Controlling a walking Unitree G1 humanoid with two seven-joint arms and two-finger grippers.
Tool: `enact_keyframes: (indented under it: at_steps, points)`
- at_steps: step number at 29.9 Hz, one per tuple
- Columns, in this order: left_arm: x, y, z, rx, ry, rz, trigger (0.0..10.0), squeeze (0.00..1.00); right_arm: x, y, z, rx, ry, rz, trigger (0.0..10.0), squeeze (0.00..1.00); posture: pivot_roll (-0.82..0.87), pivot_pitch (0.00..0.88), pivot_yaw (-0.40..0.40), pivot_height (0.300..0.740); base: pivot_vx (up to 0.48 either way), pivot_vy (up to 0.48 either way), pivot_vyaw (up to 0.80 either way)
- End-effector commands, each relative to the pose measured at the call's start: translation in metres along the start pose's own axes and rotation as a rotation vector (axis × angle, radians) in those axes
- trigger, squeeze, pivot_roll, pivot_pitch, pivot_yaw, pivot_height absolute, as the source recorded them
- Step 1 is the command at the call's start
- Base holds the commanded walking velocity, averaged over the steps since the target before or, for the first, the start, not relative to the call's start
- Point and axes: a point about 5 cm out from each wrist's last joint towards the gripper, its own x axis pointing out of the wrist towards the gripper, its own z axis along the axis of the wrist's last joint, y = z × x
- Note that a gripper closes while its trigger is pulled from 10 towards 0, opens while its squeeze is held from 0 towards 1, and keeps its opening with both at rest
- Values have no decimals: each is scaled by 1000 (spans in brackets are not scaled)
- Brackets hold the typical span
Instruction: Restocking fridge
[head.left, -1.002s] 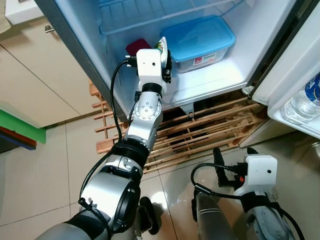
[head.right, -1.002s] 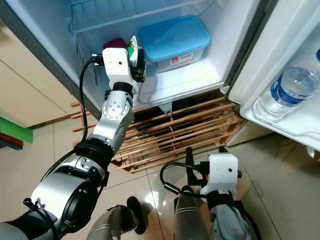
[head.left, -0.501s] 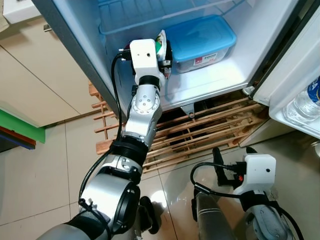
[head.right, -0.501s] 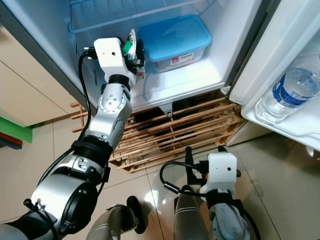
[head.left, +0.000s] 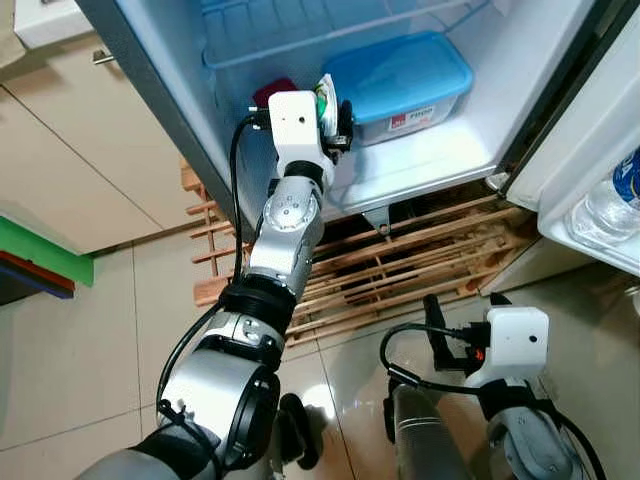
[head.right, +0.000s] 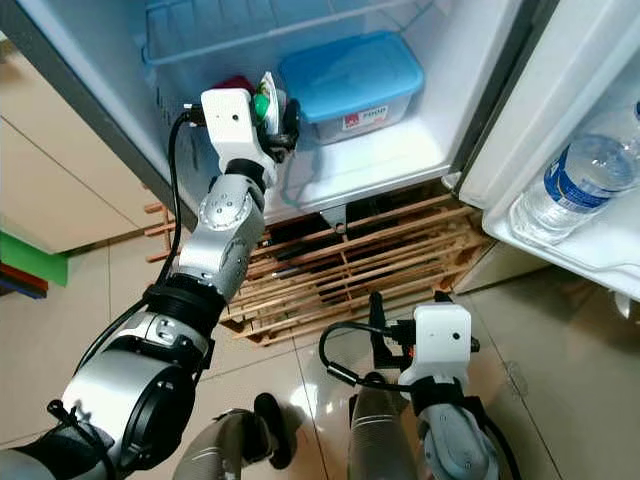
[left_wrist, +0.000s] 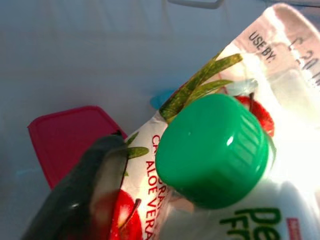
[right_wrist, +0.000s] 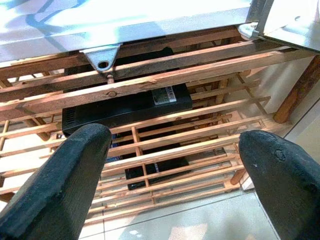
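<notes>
My left gripper (head.left: 335, 112) reaches into the open fridge (head.left: 470, 150), shut on a white drink pouch (left_wrist: 200, 165) with a green cap (left_wrist: 212, 150) and red fruit print. The pouch (head.right: 266, 104) sits just left of a blue-lidded container (head.left: 400, 75) on the fridge floor. A dark red container (head.left: 275, 92) lies behind my wrist, and its lid (left_wrist: 65, 140) shows past one black finger (left_wrist: 75, 195). My right gripper (right_wrist: 170, 165) hangs low over the floor, open, with nothing between its fingers.
The fridge stands on a wooden slatted pallet (head.left: 400, 260) with a black box (right_wrist: 130, 107) under it. The door shelf at right holds a water bottle (head.right: 575, 185). A wire shelf (head.left: 300, 30) spans the fridge above. Beige cabinets (head.left: 60, 150) stand left; glossy tiles (head.left: 70, 370) lie below.
My left arm has shifted slightly right and down from half a second ago, still holding the pouch near the blue-lidded container. The right arm has stayed put.
</notes>
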Motion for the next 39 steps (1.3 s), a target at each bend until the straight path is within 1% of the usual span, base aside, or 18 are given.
enact_keyframes:
  at_steps: [1,6,10,16,17,21,23,24,26,27,29,30,31,33,35,37,38,39]
  points:
    - [-10,-14,-21,-65,92,-30,0,0,-1,0,-6,10,25,3,10000,0,-378,266,130,740,0,0,0]
    - [-10,-18,-15,-59,67,-72,0,0,0,0,-5,8,23,2,10000,0,-375,268,130,740,0,0,0]
    - [-12,-27,-10,-34,37,-130,0,0,0,0,-5,8,24,1,10000,0,-373,268,132,740,0,0,0]
    - [-13,-31,-10,-46,48,-155,0,0,1,0,-5,9,23,0,10000,0,-373,267,134,740,0,0,0]
    - [-13,-35,-9,-58,45,-177,0,0,1,0,-5,9,23,-1,10000,0,-372,267,134,740,0,0,0]
    - [-18,-60,10,-158,-14,-331,0,0,2,0,-5,9,21,-3,10000,0,-371,262,136,740,0,0,0]
    - [-20,-69,20,-195,-49,-389,0,0,3,-1,-5,9,20,-4,10000,0,-371,260,137,740,0,0,0]
    - [-20,-69,20,-195,-49,-389,0,0,3,-1,-5,9,20,-4,10000,0,-371,260,137,740,0,0,0]
    - [-23,-79,37,-223,-102,-469,0,0,3,-1,-5,9,18,-5,10000,0,-370,258,138,740,0,0,0]
    - [-23,-79,37,-223,-102,-469,0,0,3,-1,-5,9,18,-5,10000,0,-370,258,138,740,0,0,0]
    - [-22,-84,51,-182,-142,-498,0,0,3,-1,-5,8,17,-7,10000,0,-368,255,139,740,0,0,0]
    - [-19,-84,57,-189,-134,-490,0,0,4,-1,-5,8,17,-8,10000,0,-369,253,140,740,0,0,0]
    - [-19,-84,57,-189,-134,-490,0,0,4,-1,-5,8,17,-8,10000,0,-369,253,140,740,0,0,0]
    - [-17,-84,77,-221,-151,-500,0,0,5,-2,-6,9,16,-12,10000,0,-368,249,142,740,0,0,0]
    - [-18,-84,82,-226,-167,-508,0,0,5,-2,-6,9,16,-13,10000,0,-368,249,142,740,0,0,0]
    - [-17,-82,91,-202,-208,-498,0,0,5,-1,-6,9,14,-13,10000,0,-367,246,142,740,0,0,0]
    - [-17,-82,91,-202,-208,-498,0,0,5,-1,-6,9,14,-13,10000,0,-367,246,142,740,0,0,0]
    - [-11,-74,98,-147,-267,-440,0,0,6,-1,-5,8,12,-12,10000,0,-366,243,140,740,0,0,0]
